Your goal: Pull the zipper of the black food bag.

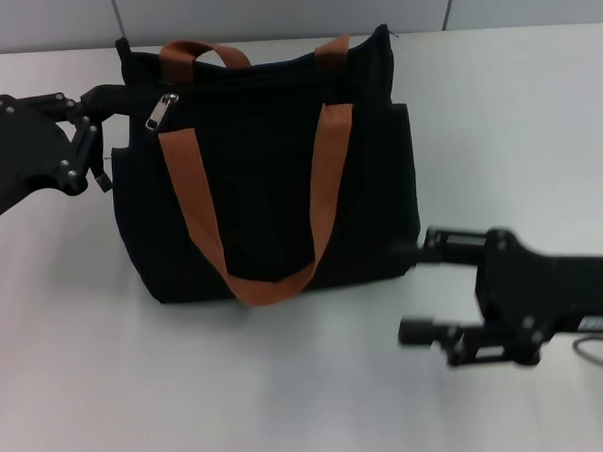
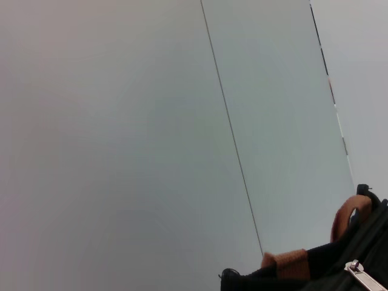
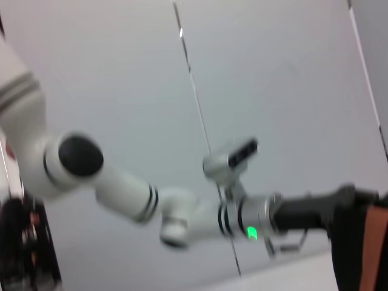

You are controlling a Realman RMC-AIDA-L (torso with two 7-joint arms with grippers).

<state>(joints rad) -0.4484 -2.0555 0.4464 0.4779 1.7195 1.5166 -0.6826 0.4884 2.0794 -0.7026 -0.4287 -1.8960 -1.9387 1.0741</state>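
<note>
The black food bag (image 1: pixel 264 178) stands upright on the white table, with two rust-orange straps (image 1: pixel 196 206). The silver zipper pull (image 1: pixel 159 111) hangs at the left end of the bag's top edge. My left gripper (image 1: pixel 112 139) is at the bag's upper left corner, closed on it, its upper finger (image 1: pixel 108 95) reaching the corner just left of the pull. The left wrist view shows the pull (image 2: pixel 364 278) and a strap (image 2: pixel 347 217) at the frame's corner. My right gripper (image 1: pixel 416 289) is open and empty, low by the bag's right bottom corner.
The white table (image 1: pixel 507 117) runs around the bag, with a grey panelled wall (image 1: pixel 272 9) behind it. The right wrist view shows my left arm (image 3: pixel 182 212) reaching to the bag's edge (image 3: pixel 350 242).
</note>
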